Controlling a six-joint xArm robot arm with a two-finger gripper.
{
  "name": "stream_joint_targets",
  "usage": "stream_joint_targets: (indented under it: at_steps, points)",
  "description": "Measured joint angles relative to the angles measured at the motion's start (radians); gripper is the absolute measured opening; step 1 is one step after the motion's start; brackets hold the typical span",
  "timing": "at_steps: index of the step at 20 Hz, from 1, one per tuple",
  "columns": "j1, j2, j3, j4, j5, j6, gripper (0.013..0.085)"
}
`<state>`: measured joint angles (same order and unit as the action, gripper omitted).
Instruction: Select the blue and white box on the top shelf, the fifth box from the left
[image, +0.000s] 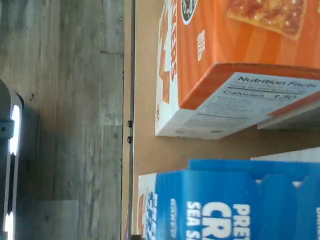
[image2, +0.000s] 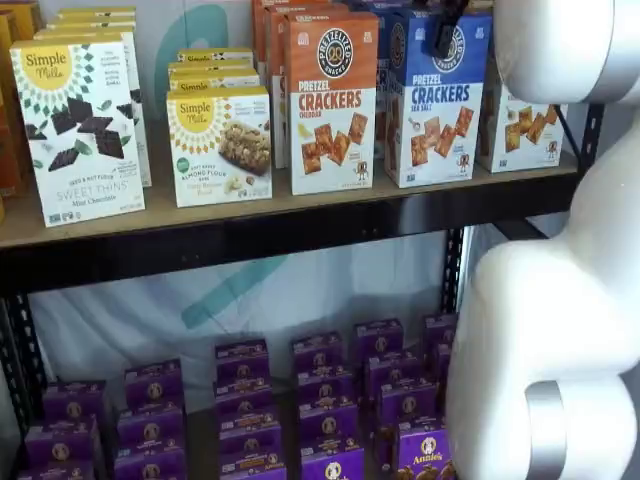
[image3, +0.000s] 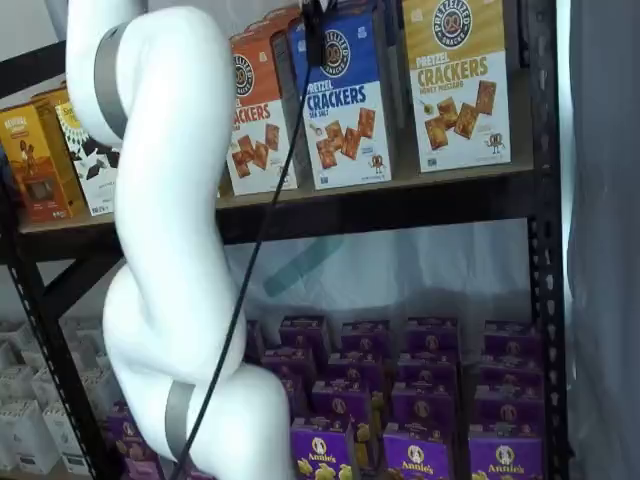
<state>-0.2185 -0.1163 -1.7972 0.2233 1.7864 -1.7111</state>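
The blue and white box (image2: 437, 100) stands upright on the top shelf (image2: 300, 228), between an orange Cheddar box (image2: 332, 100) and a yellow-topped cracker box (image2: 525, 125). It shows in both shelf views (image3: 345, 110). My gripper (image2: 447, 25) shows only as black fingers at the box's upper edge, also in a shelf view (image3: 315, 30). No gap or grip on the box shows plainly. The wrist view is turned on its side and shows the blue box's top (image: 235, 205), the orange box (image: 240, 50) and the tan shelf board (image: 145, 100).
Simple Mills boxes (image2: 80, 125) stand further left on the shelf. Several purple Annie's boxes (image2: 330, 400) fill the lower shelf. My white arm (image3: 170, 250) stands in front of the rack. A black upright (image3: 540, 250) bounds the rack's right side.
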Motion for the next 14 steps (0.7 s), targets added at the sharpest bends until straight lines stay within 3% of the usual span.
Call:
stream_joint_targets:
  at_steps: [4, 14]
  points:
    - [0.0, -0.002, 0.002, -0.002, -0.001, 0.0, 0.069]
    - [0.0, -0.007, 0.008, -0.005, -0.005, -0.002, 0.069]
